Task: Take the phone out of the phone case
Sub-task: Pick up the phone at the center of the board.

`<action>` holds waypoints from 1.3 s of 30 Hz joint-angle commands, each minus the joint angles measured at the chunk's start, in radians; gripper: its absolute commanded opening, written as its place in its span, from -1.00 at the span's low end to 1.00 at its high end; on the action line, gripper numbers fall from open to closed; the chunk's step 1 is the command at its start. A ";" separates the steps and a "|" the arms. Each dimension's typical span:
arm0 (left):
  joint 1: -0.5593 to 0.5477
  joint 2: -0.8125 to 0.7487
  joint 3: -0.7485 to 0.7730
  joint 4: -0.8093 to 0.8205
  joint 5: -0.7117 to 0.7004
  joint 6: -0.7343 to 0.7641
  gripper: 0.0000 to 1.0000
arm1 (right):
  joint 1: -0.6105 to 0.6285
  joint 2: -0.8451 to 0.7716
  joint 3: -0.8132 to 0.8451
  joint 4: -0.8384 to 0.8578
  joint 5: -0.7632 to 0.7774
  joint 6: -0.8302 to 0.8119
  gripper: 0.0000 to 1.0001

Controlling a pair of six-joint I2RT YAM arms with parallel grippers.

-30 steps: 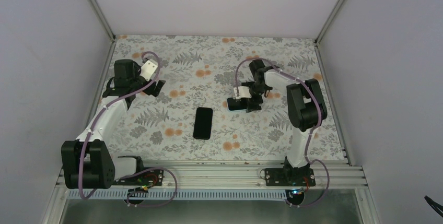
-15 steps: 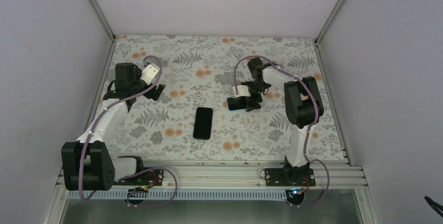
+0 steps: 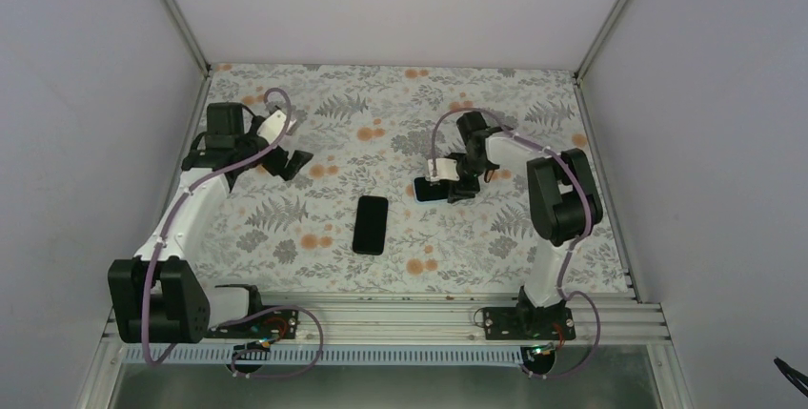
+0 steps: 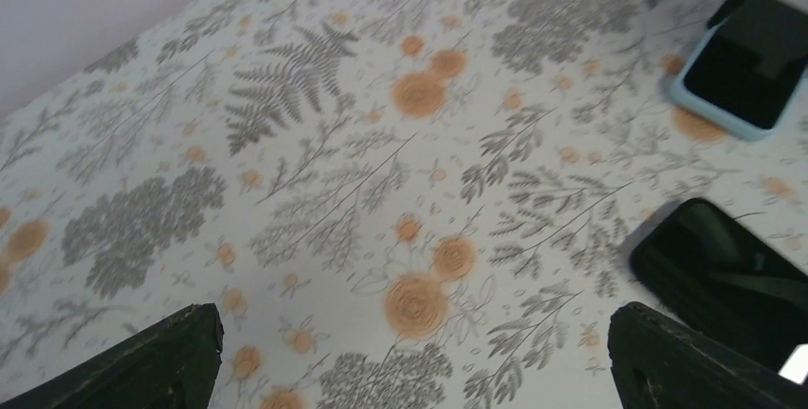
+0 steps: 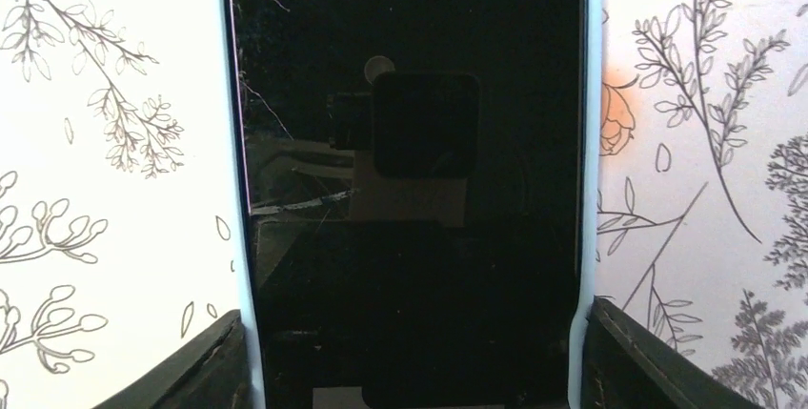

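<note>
The phone, black screen up, sits in a light-blue phone case flat on the floral table. My right gripper straddles its near end, with both fingers pressed against the case's long sides. In the top view the right gripper is low over the cased phone, right of centre. My left gripper is open and empty at the far left, above the table. In the left wrist view, its fingers stand wide apart, and the cased phone lies at the upper right.
A bare black phone-like slab lies flat at the table's middle, between the two grippers; it also shows in the left wrist view. Grey walls enclose the table on the left, back and right. An aluminium rail runs along the near edge.
My left gripper has swung a little to the right and turned toward the table's middle. My right gripper has stayed on the cased phone, shifting only slightly.
</note>
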 commanded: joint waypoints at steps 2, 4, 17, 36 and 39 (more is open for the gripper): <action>-0.028 0.043 0.092 -0.103 0.180 0.013 1.00 | -0.002 -0.099 -0.087 0.134 -0.049 0.042 0.02; -0.045 0.071 0.132 -0.121 0.244 -0.005 1.00 | 0.003 -0.167 -0.112 0.155 -0.083 0.056 0.02; -0.214 0.553 0.614 -0.434 0.544 -0.117 1.00 | 0.148 -0.426 -0.177 0.326 -0.015 0.216 -0.12; -0.235 0.770 0.785 -0.488 0.598 -0.204 0.78 | 0.327 -0.273 -0.010 0.548 0.226 0.287 -0.15; -0.236 0.781 0.788 -0.516 0.610 -0.183 0.60 | 0.344 -0.223 0.022 0.575 0.271 0.291 -0.15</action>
